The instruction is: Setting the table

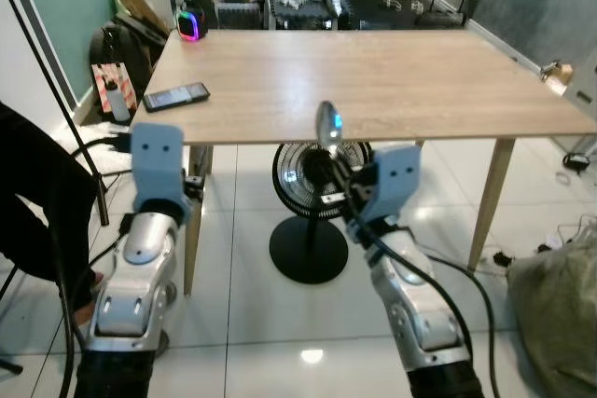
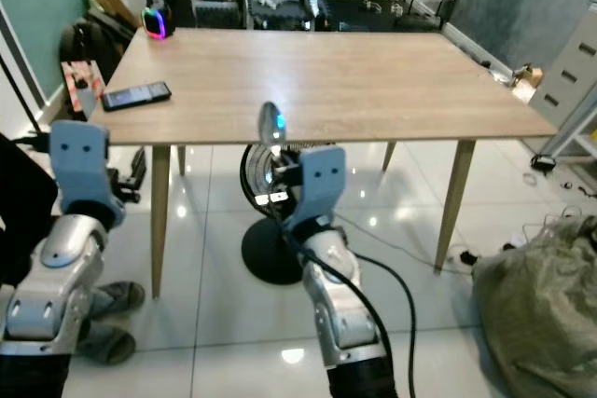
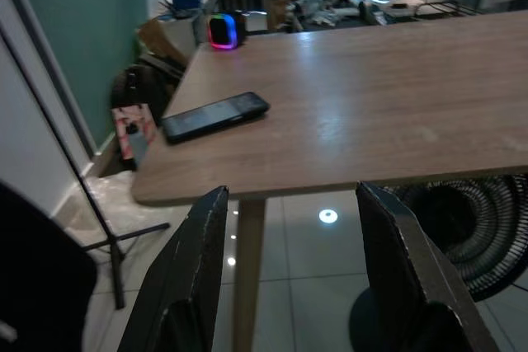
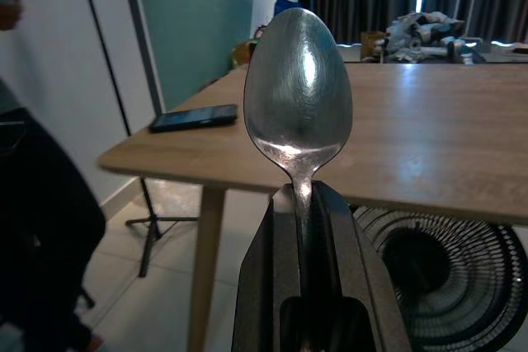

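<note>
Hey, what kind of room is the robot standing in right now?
Probably a lived-in home dining or work room: a wooden table with a phone on it, a floor fan underneath, glossy tiles, and clutter along the far wall. The right gripper holds a spoon.

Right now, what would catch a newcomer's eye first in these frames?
The silver spoon, held upright with its bowl on top, clamped in the right claw just before the near edge of the wooden table. Next, the black phone near the table's left edge and the glowing speaker at its far left corner. The left claw is open and empty.
</note>
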